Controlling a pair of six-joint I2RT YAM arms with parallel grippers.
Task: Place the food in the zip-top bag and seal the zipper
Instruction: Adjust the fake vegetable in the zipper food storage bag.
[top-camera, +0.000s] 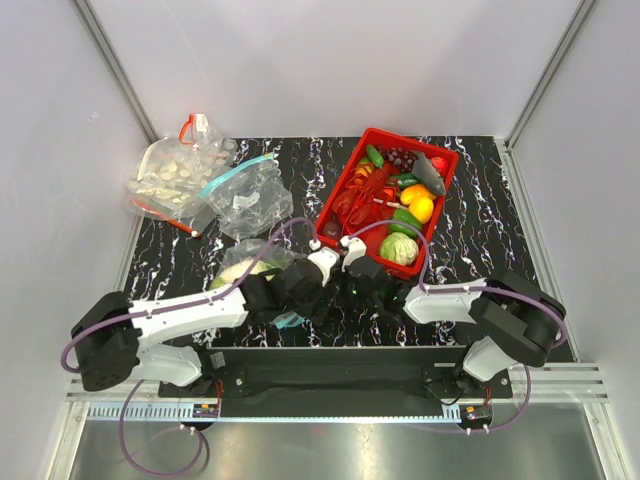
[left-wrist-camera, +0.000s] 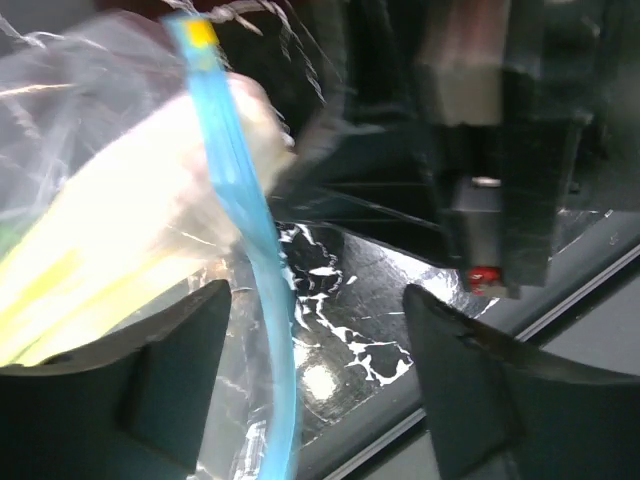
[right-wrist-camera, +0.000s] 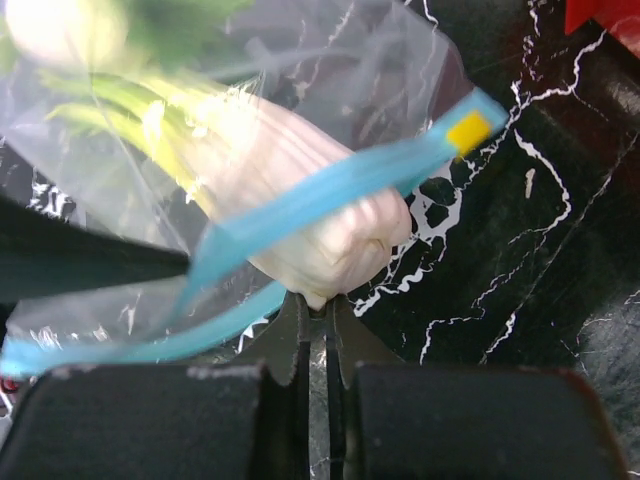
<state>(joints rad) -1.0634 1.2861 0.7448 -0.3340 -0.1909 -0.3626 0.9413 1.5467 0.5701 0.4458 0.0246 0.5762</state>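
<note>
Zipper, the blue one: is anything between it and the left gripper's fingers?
Nothing visible is. The zipper already runs through the gap of the open left gripper, and it seems to touch neither finger.

Black, white-veined table (top-camera: 490, 225) sits centre; plain white walls (top-camera: 330, 60) rise behind and beside it, silver frame posts (top-camera: 113, 65) at its far corners.

A red basket (top-camera: 416, 143) is sitting at the far right of the black marbled bench (top-camera: 490, 240), holding a grey toy fish (top-camera: 430, 175), yellow toy produce (top-camera: 420, 205) and a pale green cabbage (top-camera: 398, 248). A clear bag with a red strip (top-camera: 175, 175) is lying far left, holding small white pieces.
</note>
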